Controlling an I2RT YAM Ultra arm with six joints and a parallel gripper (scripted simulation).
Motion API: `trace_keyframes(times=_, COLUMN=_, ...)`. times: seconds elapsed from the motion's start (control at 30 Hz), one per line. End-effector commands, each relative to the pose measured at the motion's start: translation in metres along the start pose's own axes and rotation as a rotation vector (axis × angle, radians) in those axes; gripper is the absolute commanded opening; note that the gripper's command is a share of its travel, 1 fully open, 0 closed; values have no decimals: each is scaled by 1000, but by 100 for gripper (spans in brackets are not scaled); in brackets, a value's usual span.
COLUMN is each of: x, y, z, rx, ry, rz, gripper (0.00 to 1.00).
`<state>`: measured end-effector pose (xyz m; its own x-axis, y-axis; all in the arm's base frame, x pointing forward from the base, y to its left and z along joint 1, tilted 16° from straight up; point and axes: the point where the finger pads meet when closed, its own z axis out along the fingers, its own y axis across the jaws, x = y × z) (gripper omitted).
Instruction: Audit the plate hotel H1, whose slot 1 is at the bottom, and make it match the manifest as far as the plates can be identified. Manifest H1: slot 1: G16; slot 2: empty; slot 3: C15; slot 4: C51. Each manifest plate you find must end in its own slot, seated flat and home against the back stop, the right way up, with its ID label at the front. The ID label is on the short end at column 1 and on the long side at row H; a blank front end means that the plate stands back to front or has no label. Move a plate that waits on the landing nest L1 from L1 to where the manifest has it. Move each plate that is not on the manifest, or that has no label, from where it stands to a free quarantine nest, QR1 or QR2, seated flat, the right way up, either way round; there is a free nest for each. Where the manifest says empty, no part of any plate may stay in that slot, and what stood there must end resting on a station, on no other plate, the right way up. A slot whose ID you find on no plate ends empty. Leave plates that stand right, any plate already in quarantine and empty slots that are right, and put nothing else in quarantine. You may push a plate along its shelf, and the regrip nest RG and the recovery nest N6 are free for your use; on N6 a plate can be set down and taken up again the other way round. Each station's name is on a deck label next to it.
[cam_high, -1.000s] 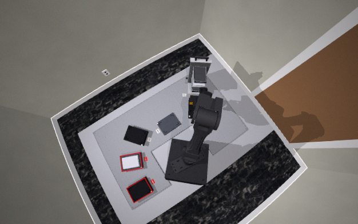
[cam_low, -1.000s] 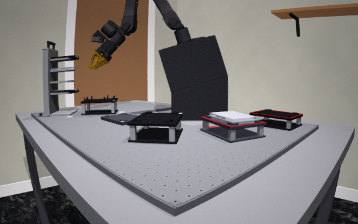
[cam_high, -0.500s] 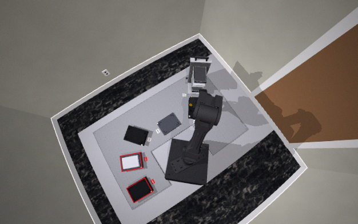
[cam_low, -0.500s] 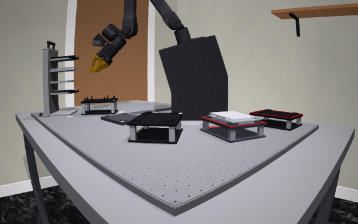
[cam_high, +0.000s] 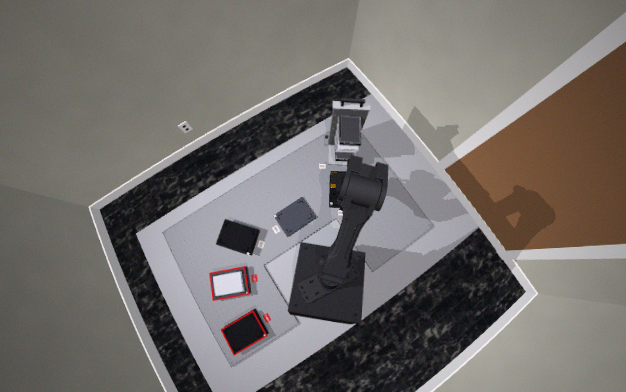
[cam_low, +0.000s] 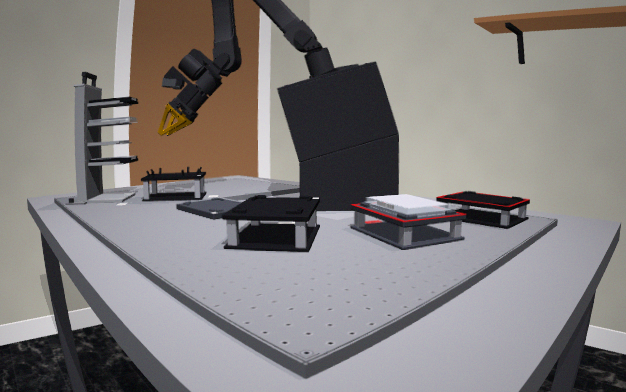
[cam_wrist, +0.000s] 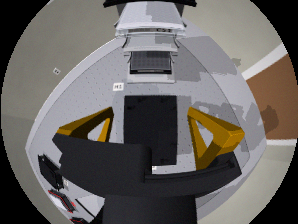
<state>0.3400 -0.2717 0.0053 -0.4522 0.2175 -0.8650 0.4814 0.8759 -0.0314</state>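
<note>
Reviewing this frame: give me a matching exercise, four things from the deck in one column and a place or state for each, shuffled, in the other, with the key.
Things:
1. gripper
2. white plate
3. plate hotel
4. far red-edged nest

States or places:
A. carries no plate
B. stands at the deck's far left corner in the exterior view
C. open, in the air in front of the shelves
D. lies on the nearer red-edged nest

Pairs: 1-C, 2-D, 3-B, 4-A
</note>
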Motion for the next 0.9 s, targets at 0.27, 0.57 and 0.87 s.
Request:
trace_keyframes(times=0.27, x=-9, y=-1, z=10, rx=2, ry=-35, rz=-7, gripper=100)
trace_keyframes(times=0.57, x=-18, y=-1, z=22, rx=2, ry=-35, rz=-7, gripper=100)
trace_keyframes(times=0.87, x=-23, y=-1, z=29, rx=2, ry=-35, rz=-7, gripper=100)
